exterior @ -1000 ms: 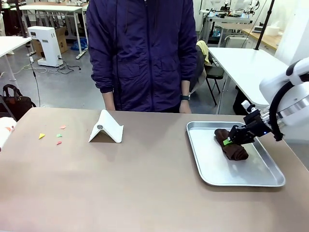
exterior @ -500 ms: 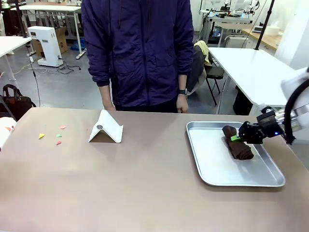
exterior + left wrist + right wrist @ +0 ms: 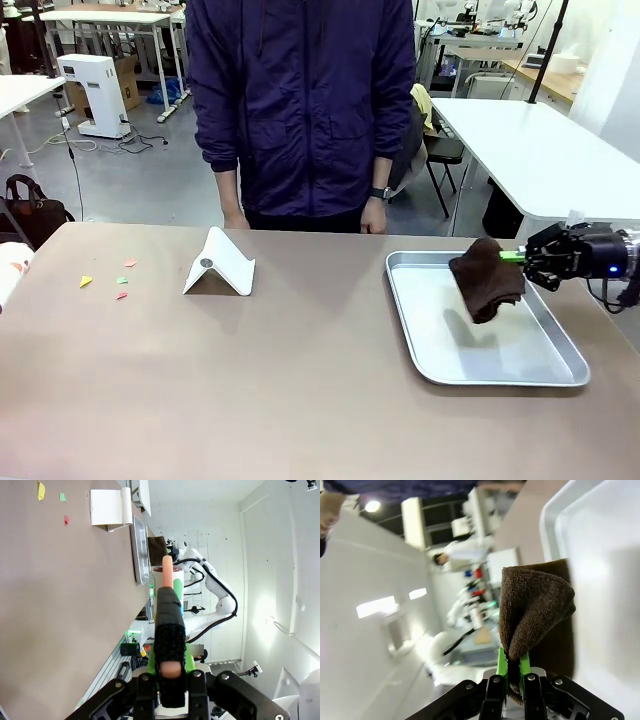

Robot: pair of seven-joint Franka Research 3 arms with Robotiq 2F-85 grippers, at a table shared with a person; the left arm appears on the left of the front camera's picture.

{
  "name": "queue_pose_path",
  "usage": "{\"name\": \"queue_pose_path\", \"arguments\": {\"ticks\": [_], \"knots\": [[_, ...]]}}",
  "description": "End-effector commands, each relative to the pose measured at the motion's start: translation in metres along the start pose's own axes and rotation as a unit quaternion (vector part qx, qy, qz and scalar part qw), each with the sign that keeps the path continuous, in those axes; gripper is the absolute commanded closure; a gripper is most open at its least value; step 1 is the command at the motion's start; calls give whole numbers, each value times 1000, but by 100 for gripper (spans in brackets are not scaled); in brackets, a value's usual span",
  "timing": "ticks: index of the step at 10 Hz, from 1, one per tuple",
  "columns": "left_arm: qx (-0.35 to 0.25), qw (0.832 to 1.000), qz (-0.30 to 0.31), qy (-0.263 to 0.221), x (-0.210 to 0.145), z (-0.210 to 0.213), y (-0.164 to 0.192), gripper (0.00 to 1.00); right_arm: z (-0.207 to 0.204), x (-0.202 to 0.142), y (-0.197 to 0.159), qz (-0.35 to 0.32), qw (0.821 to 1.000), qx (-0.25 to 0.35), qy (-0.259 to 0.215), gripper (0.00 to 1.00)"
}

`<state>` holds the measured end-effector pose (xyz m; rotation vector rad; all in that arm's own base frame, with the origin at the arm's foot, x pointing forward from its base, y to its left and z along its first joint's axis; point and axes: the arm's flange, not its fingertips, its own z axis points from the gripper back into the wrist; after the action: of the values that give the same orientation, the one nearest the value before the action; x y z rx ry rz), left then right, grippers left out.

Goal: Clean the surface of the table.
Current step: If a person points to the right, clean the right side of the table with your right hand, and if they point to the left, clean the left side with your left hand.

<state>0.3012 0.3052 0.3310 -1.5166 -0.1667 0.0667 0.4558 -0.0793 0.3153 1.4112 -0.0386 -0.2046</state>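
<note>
**Desk:** From left: left gripper [image 3: 169,660] clamped on a black-sleeved peach rod [image 3: 169,615]; coloured paper scraps [image 3: 105,278] and a white folded card stand [image 3: 220,263] on the wide brownish-taupe table [image 3: 250,380]; right gripper [image 3: 512,257] pinching a dark brown cloth [image 3: 487,280] above the rectangular silver tray [image 3: 440,340].

**Editor:** My call: hold the pinch firm, clear the tray's rim, press flat, sweep toward the scraps.

The table [image 3: 300,400] holds scraps [image 3: 120,281] left, stand [image 3: 220,263] midway, tray [image 3: 500,381] right, cloth [image 3: 486,278] seemingly above.

Right hand [image 3: 510,667] pinches brown cloth [image 3: 536,600] fold; cloth before silver tray [image 3: 602,545], seemingly clear of it.
</note>
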Motion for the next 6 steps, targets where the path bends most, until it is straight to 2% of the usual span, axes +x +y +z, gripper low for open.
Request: {"name": "queue_pose_path", "arguments": {"ticks": [1, 2, 3, 5, 6], "knots": [[-3, 1000, 1, 1, -2, -2, -6, 100, 17, -15, 17, -41, 998, 34, 24, 89], [-3, 1000, 1, 1, -2, -2, -6, 100, 24, -38, 32, -30, 998, 32, 39, 89], [-3, 1000, 1, 1, -2, -2, -6, 100, 31, -59, 43, -36, 998, 26, 32, 89], [-3, 1000, 1, 1, -2, -2, -6, 100, 40, -97, 54, -36, 999, -15, -38, 89], [-3, 1000, 1, 1, -2, -2, -6, 100, 41, -114, 54, 3, 998, -20, -61, 89]]}}
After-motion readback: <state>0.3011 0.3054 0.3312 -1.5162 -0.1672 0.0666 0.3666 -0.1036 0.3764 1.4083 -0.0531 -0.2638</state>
